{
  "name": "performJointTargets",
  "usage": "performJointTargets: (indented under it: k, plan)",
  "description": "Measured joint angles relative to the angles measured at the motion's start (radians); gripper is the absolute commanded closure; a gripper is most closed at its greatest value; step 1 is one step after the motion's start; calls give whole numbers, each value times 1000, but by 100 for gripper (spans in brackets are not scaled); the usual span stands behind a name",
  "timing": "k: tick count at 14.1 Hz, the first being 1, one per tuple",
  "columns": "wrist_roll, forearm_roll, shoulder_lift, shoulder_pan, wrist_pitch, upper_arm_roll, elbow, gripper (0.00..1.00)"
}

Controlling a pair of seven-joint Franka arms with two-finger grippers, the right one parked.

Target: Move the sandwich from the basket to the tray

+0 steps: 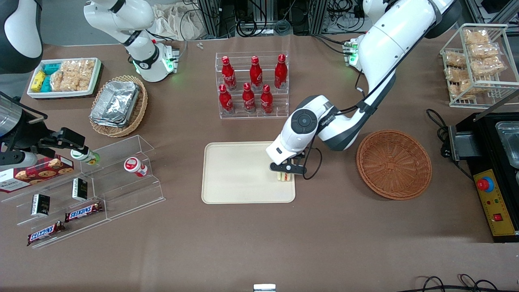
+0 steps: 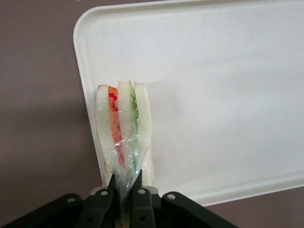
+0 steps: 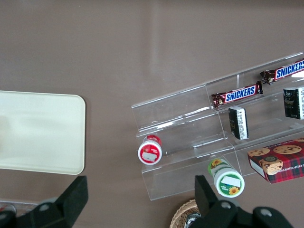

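Three pale bread layers, red and green filling: sandwich [image 2: 124, 128] pinched in end effector [image 2: 124, 192]; over tray [image 2: 228, 95].

So the left arm's gripper [image 1: 286, 173] is down over the cream tray [image 1: 239, 172], right on the sandwich [image 1: 286, 176] near the edge closest to the brown wicker basket [image 1: 393, 164], which sits beside the tray on the table.
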Motion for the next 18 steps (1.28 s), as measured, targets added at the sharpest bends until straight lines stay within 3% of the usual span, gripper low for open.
performJointTargets:
  k: [1,8,13,18]
  plan:
    - [0,1,4,0,2,6,1,1]
    - [-3,1,-13,27,-47,11,27,1]
    - [54,-6,-180,100,-303,6,47,1]
    - [272,-122,-360,237,-488,7,49,1]
